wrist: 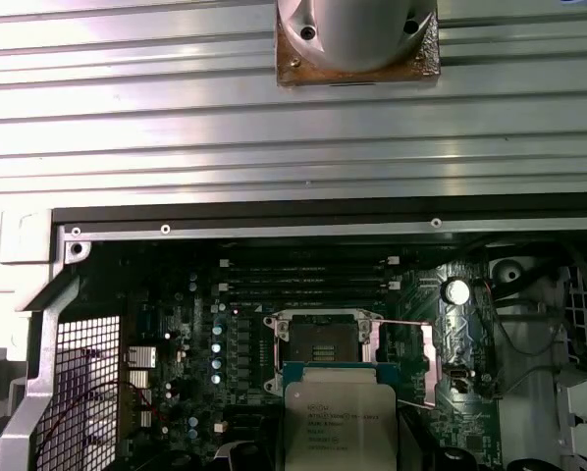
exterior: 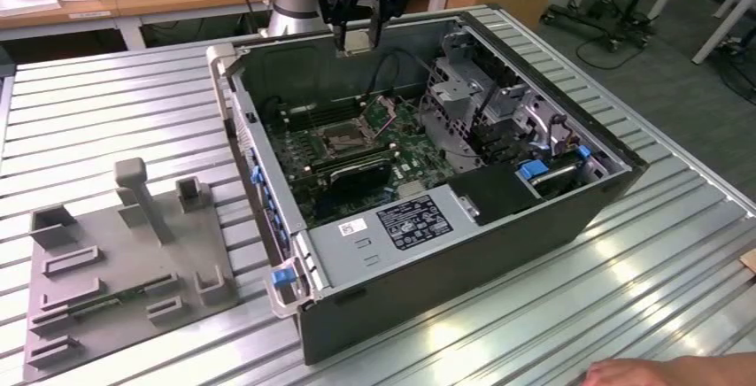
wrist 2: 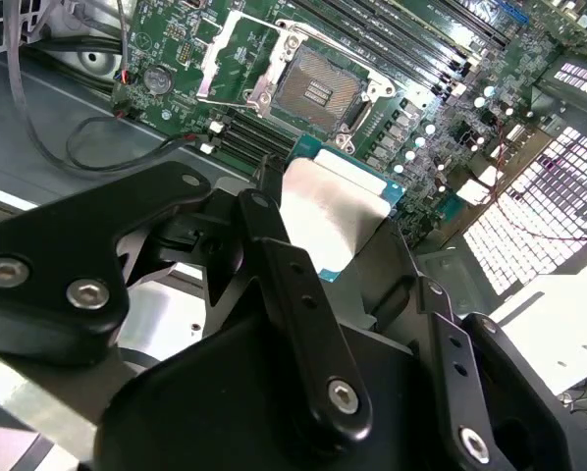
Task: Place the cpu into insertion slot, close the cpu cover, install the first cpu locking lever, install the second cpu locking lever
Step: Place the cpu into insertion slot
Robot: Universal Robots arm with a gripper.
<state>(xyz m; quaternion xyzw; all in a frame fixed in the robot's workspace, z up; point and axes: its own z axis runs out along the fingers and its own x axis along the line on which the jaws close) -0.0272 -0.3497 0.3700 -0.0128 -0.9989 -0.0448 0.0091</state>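
My gripper [exterior: 357, 34] hangs above the back wall of the open computer case [exterior: 590, 218], shut on the cpu [exterior: 354, 47]. In the second wrist view the black fingers [wrist 2: 274, 245] clamp the cpu [wrist 2: 328, 206], a flat chip with a silvery top, by two opposite edges. Below it on the green motherboard lies the insertion slot [wrist 2: 318, 93] [wrist: 321, 345] [exterior: 345, 141], dark in the middle and bare. The cpu cover [wrist: 411, 358] [wrist 2: 220, 54] [exterior: 381, 118] is swung open beside the slot. In the first wrist view the cpu [wrist: 338, 417] overlaps the slot's near edge.
Black memory slots [wrist: 303, 280] run beside the socket. A metal drive cage [exterior: 484, 111] and loose cables [wrist 2: 68, 147] stand inside the case. A grey fixture plate [exterior: 119, 253] lies at the exterior view's left. A person's hand [exterior: 661, 373] rests at the table's front edge.
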